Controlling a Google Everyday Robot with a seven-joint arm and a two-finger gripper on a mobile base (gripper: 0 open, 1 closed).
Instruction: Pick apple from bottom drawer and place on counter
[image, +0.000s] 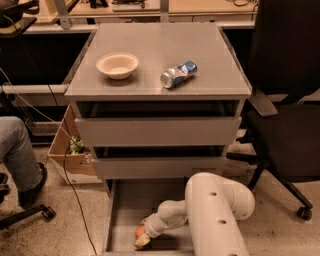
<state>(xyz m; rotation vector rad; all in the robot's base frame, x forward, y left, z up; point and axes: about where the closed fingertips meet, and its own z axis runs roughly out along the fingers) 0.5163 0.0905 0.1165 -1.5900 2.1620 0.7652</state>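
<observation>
Small, round, red-orange apple (139, 231), showing no long axis, sits in the open bottom drawer (129, 200) at the white hand's (142, 239) tip; its grip cannot be told.

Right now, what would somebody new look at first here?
The big white robot arm stands out first, bent down low with its end effector inside the open grey bottom drawer, right by a small red-orange apple. Up on the smooth grey counter sit a cream round bowl and a crushed silver-blue can lying on its side.
</observation>
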